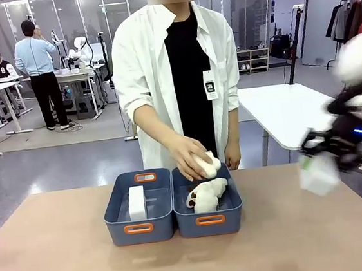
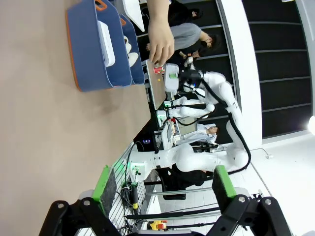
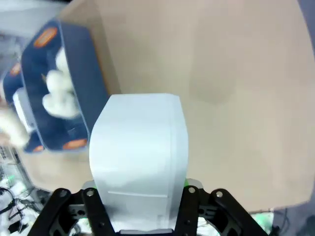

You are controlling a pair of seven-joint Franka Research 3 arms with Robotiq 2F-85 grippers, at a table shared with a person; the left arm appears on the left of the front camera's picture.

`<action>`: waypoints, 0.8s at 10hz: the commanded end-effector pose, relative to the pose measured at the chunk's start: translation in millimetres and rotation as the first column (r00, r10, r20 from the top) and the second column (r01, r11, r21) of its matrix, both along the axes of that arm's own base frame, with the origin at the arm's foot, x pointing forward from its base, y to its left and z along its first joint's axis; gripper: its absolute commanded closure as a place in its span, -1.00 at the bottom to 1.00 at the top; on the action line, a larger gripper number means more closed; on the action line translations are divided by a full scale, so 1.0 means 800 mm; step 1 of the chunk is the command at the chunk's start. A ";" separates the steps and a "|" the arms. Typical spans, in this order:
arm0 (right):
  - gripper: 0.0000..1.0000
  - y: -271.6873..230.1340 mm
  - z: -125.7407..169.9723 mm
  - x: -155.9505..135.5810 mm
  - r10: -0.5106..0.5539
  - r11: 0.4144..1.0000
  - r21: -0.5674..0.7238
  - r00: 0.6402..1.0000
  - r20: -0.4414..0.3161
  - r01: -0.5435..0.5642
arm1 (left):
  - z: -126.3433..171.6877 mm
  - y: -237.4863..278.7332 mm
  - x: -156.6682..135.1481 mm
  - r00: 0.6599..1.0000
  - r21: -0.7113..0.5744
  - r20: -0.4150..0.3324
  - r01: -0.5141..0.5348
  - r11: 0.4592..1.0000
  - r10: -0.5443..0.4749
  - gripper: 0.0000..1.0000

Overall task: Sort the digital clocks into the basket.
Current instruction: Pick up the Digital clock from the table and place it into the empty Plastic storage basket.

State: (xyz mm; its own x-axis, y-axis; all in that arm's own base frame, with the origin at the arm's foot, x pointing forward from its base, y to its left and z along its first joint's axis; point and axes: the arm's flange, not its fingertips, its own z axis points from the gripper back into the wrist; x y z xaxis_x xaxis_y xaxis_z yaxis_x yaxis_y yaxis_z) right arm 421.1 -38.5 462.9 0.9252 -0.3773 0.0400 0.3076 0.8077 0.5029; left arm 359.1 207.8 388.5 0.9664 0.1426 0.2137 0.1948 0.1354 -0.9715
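Pinching one white rounded-rectangular plastic digital clock (image 1: 318, 174) between the right jaws, high above the right side of the tan bench (image 1: 65, 264) and well apart from both bins. Blurred in the front view. From the right wrist, reads as a pale upright block (image 3: 140, 157) rising from between the black fingers, with the bench (image 3: 236, 73) beneath it.

Second clock (image 1: 137, 203), also white, standing on edge inside the left blue rectangular plastic basket (image 1: 120, 234) with an orange-rimmed handle slot, roughly at its middle and touching none of the walls. From the left wrist, seen as a white slab (image 2: 106, 43) inside the same blue basket (image 2: 86, 49). Cannot tell where its display face points.

Just beside it, wall to wall, a matching blue plastic bin (image 1: 232, 221) holding a soft white-and-brown plush toy (image 1: 207, 196). Over that bin's far rim, the person's hand (image 1: 186, 157) closed on another white plush toy (image 1: 208, 165). Same hand (image 2: 160, 42) seen past the bins from the left wrist.

Left jaws spread wide with nothing between them, green pads (image 2: 104, 189) facing each other across the gap, hanging above the bench (image 2: 39, 147) well apart from the basket.
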 end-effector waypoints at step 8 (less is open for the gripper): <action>1.00 -0.105 -0.025 -0.130 0.157 0.980 0.105 0.979 0.132 -0.172 | 0.004 -0.002 -0.003 1.000 0.010 0.003 0.012 1.000 -0.012 -1.00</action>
